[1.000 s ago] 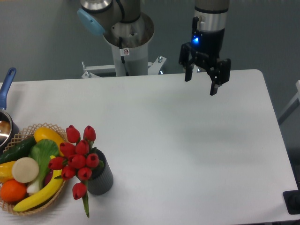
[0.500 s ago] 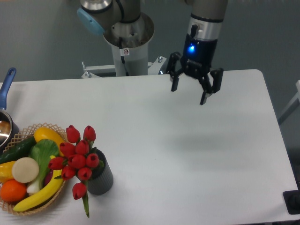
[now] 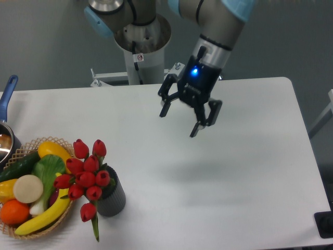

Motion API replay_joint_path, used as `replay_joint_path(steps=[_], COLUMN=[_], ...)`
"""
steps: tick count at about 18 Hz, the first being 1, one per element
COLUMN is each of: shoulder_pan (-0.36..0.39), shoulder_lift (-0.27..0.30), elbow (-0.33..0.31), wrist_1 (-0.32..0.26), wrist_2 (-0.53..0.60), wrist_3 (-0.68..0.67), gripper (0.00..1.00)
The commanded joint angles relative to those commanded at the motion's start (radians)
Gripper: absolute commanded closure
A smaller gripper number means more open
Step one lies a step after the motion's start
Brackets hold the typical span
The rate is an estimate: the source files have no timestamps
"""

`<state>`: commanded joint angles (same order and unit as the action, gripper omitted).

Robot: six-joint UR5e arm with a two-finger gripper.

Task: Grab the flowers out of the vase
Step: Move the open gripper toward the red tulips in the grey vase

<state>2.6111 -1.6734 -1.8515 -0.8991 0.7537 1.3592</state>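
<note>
The tool hangs over the middle of the white tabletop, tilted, its two fingers spread apart and gripping nothing, a blue light glowing on its body. A faint shadow lies on the surface below it. Between it and the front-left corner the tabletop is bare white.

In that corner stands the vase — dark grey, ribbed, near the front edge — with the flowers in its mouth, red buds leaning left and one long green leaf hanging down toward the front edge. The buds overlap the wicker basket of fruit and vegetables just beside the vase; whether they touch it is hard to tell from this angle. A pan with a blue handle sits cut off at the left edge.

Behind the tabletop's far edge rises the arm's pale mounting column against a grey wall.
</note>
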Motion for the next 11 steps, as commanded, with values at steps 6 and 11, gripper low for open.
replay_joint_path(steps=[6,11], shoulder_pan=[-0.048,-0.072], shoulder_lift=[-0.124,-0.203], elbow=[0.023,0.078], wrist_1=[0.003,0.002], wrist_2=[-0.151,-0.255], wrist_3=[-0.006,-0.120], gripper=[0.00,0.00])
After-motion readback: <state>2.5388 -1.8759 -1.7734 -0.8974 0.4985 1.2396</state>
